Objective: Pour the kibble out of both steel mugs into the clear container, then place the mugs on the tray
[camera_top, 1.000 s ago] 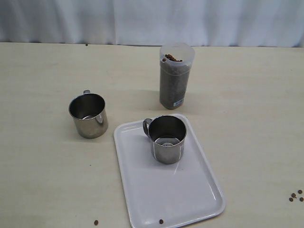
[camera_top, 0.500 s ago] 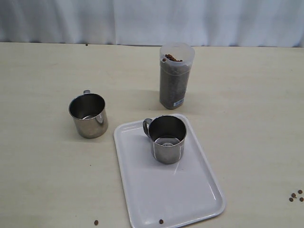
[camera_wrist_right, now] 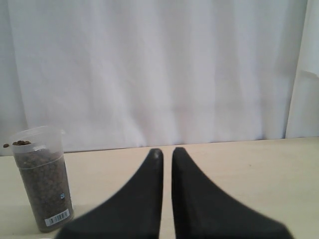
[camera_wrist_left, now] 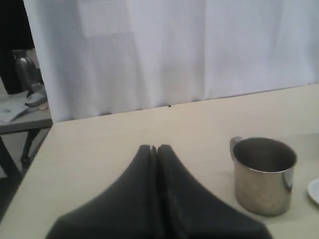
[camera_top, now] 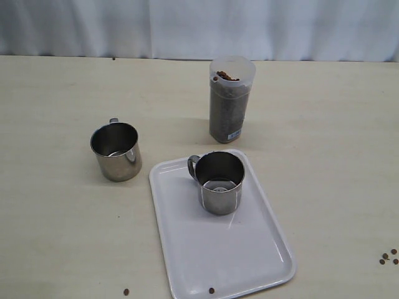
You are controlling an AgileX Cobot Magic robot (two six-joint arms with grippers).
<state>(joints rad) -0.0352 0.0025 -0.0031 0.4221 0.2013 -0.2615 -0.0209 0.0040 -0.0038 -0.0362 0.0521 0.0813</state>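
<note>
On the table (camera_top: 56, 218), front and centre: white tray (camera_top: 249, 255) lying flat, angled a bit. The mug on the tray (camera_top: 218, 182) stands upright on its far half, handle toward the left side of the exterior view, bare steel bottom showing, looks empty. The mug on the table (camera_top: 115, 151) is upright to the left of the tray, apart from it, handle turned toward the curtain (camera_top: 187, 25), and it looks empty too. Container (camera_top: 232, 99) is upright just past the tray's far edge, near it but not touching. Kibble (camera_top: 227, 118) fills it almost to the top, with a few bits up at the rim. Loose pellets (camera_top: 388, 256) sit in a small cluster on the table, well off to the right of the tray. One more lies on the table by the tray's front left corner, and one on the tray's front edge. Left gripper (camera_wrist_left: 153, 148): fingers pressed together, nothing between them. The mug on the table stands ahead of the tips and off to one side, clearly apart, no contact. Right gripper (camera_wrist_right: 166, 152): fingers drawn in with only a thin slit showing between the tips, holding nothing. The container is off to one side of it, well apart. Both grippers are up above the tabletop, pointing toward the curtain.
</note>
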